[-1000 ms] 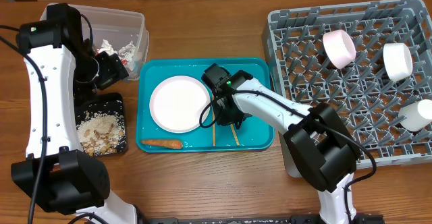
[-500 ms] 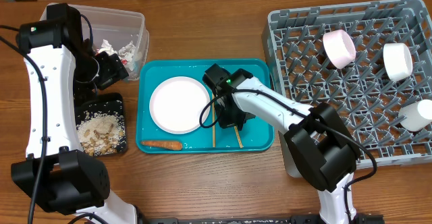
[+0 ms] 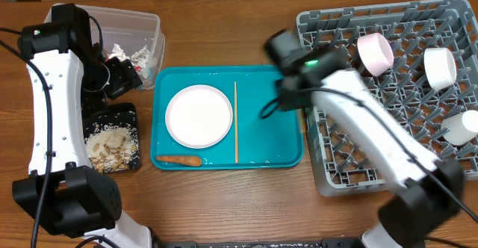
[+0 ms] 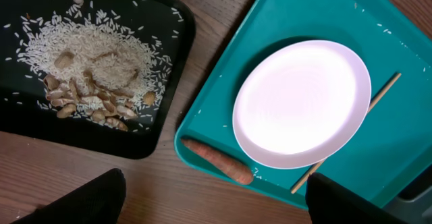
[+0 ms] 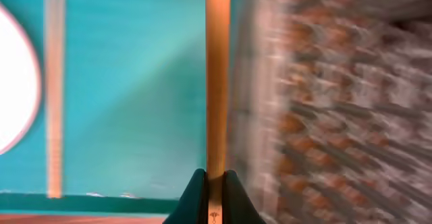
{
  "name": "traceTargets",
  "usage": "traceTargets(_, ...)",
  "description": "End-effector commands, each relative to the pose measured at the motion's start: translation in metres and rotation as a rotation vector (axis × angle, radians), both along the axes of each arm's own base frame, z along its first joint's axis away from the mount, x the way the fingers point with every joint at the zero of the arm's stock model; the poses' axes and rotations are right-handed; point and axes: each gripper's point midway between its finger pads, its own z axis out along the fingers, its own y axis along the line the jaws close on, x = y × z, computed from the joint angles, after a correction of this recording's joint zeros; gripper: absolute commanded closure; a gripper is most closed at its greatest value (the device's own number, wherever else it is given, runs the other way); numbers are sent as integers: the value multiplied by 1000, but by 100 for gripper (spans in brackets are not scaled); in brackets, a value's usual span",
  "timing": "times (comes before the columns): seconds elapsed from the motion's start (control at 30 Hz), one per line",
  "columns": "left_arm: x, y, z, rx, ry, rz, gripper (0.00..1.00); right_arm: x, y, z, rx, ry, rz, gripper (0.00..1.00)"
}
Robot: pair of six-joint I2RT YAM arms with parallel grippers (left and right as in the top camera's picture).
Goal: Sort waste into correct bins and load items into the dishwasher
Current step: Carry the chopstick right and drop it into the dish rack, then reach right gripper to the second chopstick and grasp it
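Overhead, right arm (image 3: 366, 132) slanted across rack (image 3: 403, 24), right gripper (image 5: 214, 175) pinching chopstick (image 5: 217, 75) (blurred)

A white plate (image 4: 302, 102), carrot (image 4: 217, 160) and chopstick (image 4: 386, 89) on teal tray (image 4: 304, 15), rice-filled black tray (image 4: 81, 126) beside

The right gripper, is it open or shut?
Shut. In the right wrist view, the right gripper pinches a chopstick tight between its fingertips, with no gap showing.

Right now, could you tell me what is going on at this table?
The right pincer is shut on a chopstick, held over the teal tray beside the grey dish rack. A second chopstick, a white plate and a carrot lie on the tray. The left pincer is open and empty near the black bin.
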Motion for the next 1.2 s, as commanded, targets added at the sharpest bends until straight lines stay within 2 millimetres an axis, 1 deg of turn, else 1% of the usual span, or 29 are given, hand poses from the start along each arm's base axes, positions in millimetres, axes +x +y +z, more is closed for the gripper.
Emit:
traceTargets(0.0, -2, -2, 8, -4, -25, 10, 13, 5, -44, -6, -89, 36, -41, 96)
traceTargets(0.07, -2, -2, 8, -4, -25, 10, 13, 1, -53, -16, -78, 82, -27, 96)
traceTargets(0.13, -2, -2, 8, -4, -25, 10, 13, -3, -58, -27, -64, 124, 1, 96)
traceTargets(0.17, -2, -2, 8, -4, -25, 10, 13, -6, -64, -34, -69, 143, -7, 96)
traceTargets(0.3, -2, -2, 8, -4, -25, 10, 13, -11, -75, -57, -75, 172, -33, 96)
traceTargets(0.43, -2, -2, 8, -4, -25, 10, 13, -18, -66, -76, -26, 211, 38, 96)
traceTargets(0.5, -2, -2, 8, -4, -25, 10, 13, -20, -66, -85, -24, 215, 40, 96)
traceTargets(0.6, -2, -2, 8, -4, -25, 11, 13, -22, -67, -91, -24, 216, 40, 94)
traceTargets(0.63, -2, -2, 8, -4, -25, 10, 12, -21, -67, -91, -24, 215, 40, 90)
traceTargets(0.73, -2, -2, 8, -4, -25, 10, 13, -19, -66, -89, -20, 203, 39, 71)
traceTargets(0.77, -2, -2, 8, -4, -25, 11, 12, -17, -65, -86, -16, 192, 32, 67)
traceTargets(0.8, -2, -2, 8, -4, -25, 11, 12, -16, -65, -82, -12, 181, 26, 66)
traceTargets(0.87, -2, -2, 8, -4, -25, 10, 12, -9, -63, -67, 0, 140, 12, 65)
traceTargets(0.93, -2, -2, 8, -4, -25, 10, 12, 2, -60, -42, 27, 69, -6, 64)
traceTargets(0.97, -2, -2, 8, -4, -25, 10, 12, 7, -55, -28, 54, 32, -3, 64)
traceTargets(1.0, -2, -2, 8, -4, -25, 10, 11, 11, -49, -17, 81, 4, 5, 62)
traceTargets(1.07, -1, -2, 8, -4, -26, 11, 12, 17, -29, 10, 176, -55, 40, 62)
traceTargets(1.13, -1, -2, 8, -3, -27, 11, 11, 19, -5, 30, 283, -89, 91, 61)
traceTargets(1.17, -1, -2, 8, -3, -29, 11, 12, 18, 8, 37, 334, -96, 120, 61)
